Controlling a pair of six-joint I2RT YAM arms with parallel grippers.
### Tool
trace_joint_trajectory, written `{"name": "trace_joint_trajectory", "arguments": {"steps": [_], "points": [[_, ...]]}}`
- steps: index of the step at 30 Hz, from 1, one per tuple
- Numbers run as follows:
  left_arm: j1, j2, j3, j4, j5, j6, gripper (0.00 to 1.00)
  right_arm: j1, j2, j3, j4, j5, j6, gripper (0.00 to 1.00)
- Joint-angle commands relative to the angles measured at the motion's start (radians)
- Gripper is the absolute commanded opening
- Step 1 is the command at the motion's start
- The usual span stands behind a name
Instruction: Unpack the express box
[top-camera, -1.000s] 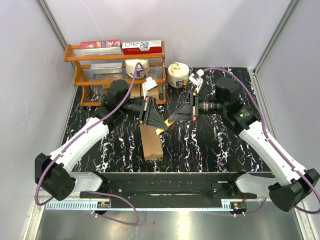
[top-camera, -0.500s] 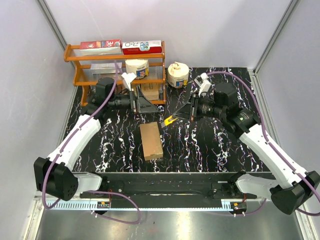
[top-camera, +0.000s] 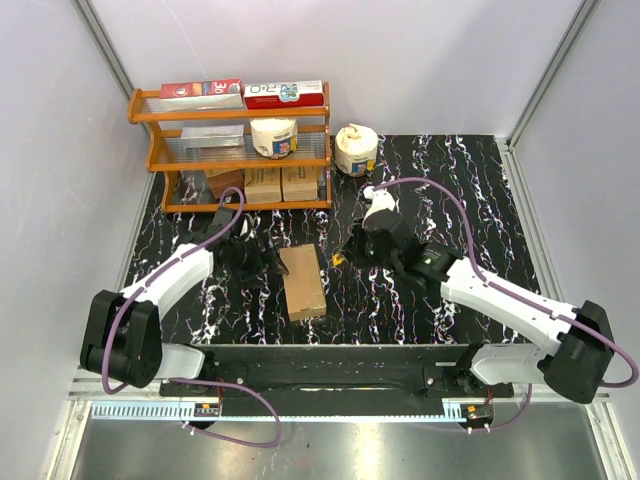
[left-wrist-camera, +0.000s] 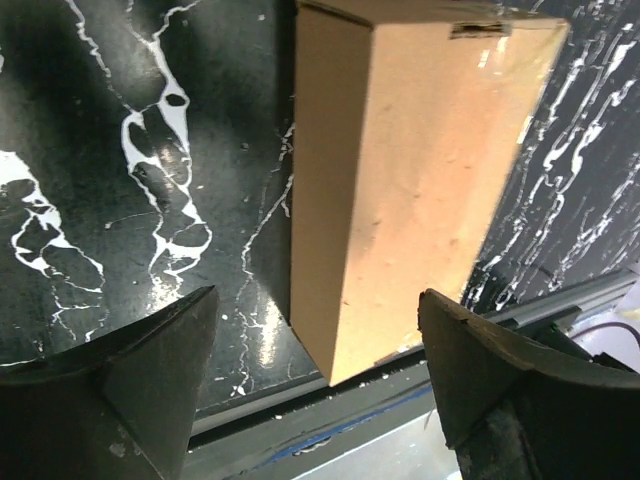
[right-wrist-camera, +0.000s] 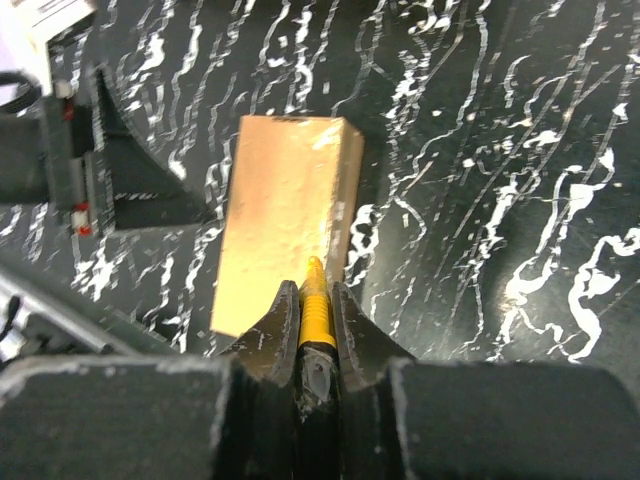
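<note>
The express box (top-camera: 302, 282) is a plain brown oblong carton lying flat on the black marbled table, closed. My left gripper (top-camera: 262, 265) sits low at its left side. In the left wrist view the left gripper (left-wrist-camera: 315, 300) is open, and the express box (left-wrist-camera: 420, 170) lies just ahead of the gap, untouched. My right gripper (top-camera: 345, 255) hovers off the box's far right corner. The right gripper (right-wrist-camera: 313, 290) is shut on a yellow tool (right-wrist-camera: 315, 300), whose tip points toward the express box (right-wrist-camera: 285, 220).
An orange rack (top-camera: 230, 150) at the back left holds red-and-white cartons (top-camera: 202, 90), small brown boxes (top-camera: 265, 185) and a white tub (top-camera: 273, 137). A round white container (top-camera: 356, 150) stands beside it. The black base rail (top-camera: 320, 365) runs along the near edge.
A second ago both grippers met at the yellow tool above the box. The left has let go, opened and dropped to the box's left. The right has lowered with the tool.
</note>
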Motion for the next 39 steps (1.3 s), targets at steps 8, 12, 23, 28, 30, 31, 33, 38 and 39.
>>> {"name": "trace_joint_trajectory", "arguments": {"steps": [8, 12, 23, 28, 30, 31, 33, 38, 39], "points": [[-0.005, 0.028, -0.069, 0.259, 0.012, -0.042, 0.89, 0.136, 0.139, -0.016, 0.253, 0.443, 0.016, 0.00], [-0.005, 0.096, -0.051, 0.277, 0.031, -0.037, 0.86, 0.155, 0.194, 0.014, 0.265, 0.488, 0.002, 0.00], [-0.005, 0.208, 0.003, 0.331, 0.124, -0.025, 0.86, 0.161, 0.318, 0.085, 0.313, 0.449, -0.085, 0.00], [-0.005, 0.229, 0.001, 0.329, 0.134, -0.030, 0.82, 0.161, 0.351, 0.113, 0.310, 0.451, -0.085, 0.00], [-0.005, 0.238, -0.002, 0.323, 0.134, -0.031, 0.76, 0.161, 0.363, 0.120, 0.302, 0.452, -0.082, 0.00], [-0.005, 0.240, -0.005, 0.322, 0.131, -0.033, 0.73, 0.161, 0.365, 0.122, 0.302, 0.451, -0.082, 0.00], [-0.005, 0.248, -0.009, 0.322, 0.134, -0.034, 0.69, 0.161, 0.374, 0.128, 0.288, 0.454, -0.076, 0.00], [-0.005, 0.251, -0.019, 0.322, 0.132, -0.039, 0.62, 0.162, 0.383, 0.133, 0.265, 0.466, -0.070, 0.00], [-0.005, 0.249, -0.020, 0.322, 0.134, -0.039, 0.61, 0.162, 0.384, 0.133, 0.259, 0.468, -0.067, 0.00]]}}
